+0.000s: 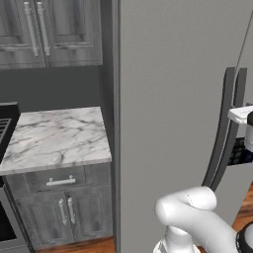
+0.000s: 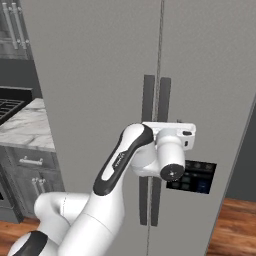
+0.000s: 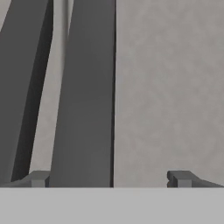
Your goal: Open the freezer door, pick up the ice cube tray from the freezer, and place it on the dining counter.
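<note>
The freezer door (image 1: 168, 99) (image 2: 95, 75) is the tall grey panel on the right, and it is shut. Its long dark handle (image 1: 223, 123) (image 2: 148, 100) runs beside the twin handle (image 2: 163, 100) of the neighbouring door. My gripper (image 3: 109, 179) is open and faces the doors at handle height. In the hand view, the right-hand of the two handles (image 3: 83, 109) stands between the fingertips (image 3: 39, 179), nearer the left one, untouched. The white hand (image 2: 172, 135) covers part of the handles. The ice cube tray is hidden behind the shut door. The dining counter is out of view.
The freezer door carries a black button panel (image 2: 192, 177). Left of the fridge stands a narrow marble-topped cabinet (image 1: 54, 138) with one drawer, a stove (image 1: 5, 128) beyond it and wall cabinets (image 1: 49, 29) above. A wood floor (image 2: 230, 225) lies below.
</note>
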You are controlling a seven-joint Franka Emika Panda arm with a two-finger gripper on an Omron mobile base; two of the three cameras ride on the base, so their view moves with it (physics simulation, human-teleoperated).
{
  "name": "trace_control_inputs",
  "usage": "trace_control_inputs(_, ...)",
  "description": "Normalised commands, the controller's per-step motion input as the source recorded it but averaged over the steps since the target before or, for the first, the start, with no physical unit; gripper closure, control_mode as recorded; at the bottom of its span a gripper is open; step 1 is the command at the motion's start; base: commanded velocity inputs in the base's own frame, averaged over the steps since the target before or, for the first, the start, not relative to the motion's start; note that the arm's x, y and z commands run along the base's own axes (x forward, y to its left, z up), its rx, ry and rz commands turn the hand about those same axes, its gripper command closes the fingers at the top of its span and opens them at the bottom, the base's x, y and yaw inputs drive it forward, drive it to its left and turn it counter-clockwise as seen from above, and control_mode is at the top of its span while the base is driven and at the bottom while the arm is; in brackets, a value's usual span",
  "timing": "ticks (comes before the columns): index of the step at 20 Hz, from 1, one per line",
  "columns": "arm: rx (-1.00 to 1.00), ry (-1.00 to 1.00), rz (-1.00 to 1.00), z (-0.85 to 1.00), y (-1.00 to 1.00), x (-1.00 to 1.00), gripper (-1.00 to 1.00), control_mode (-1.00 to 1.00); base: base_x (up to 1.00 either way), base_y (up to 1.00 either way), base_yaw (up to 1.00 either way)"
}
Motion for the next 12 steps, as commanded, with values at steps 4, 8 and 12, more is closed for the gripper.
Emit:
trace_control_inputs(4, 0.0, 0.0, 0.0, 0.0, 0.0, 0.17, -1.0, -1.0, 0.0, 0.0, 0.0)
trace_control_inputs(8, 0.0, 0.0, 0.0, 0.0, 0.0, 0.02, -1.0, -1.0, 0.0, 0.0, 0.0)
trace_control_inputs(12, 0.0, 0.0, 0.0, 0.0, 0.0, 0.0, -1.0, -1.0, 0.0, 0.0, 0.0)
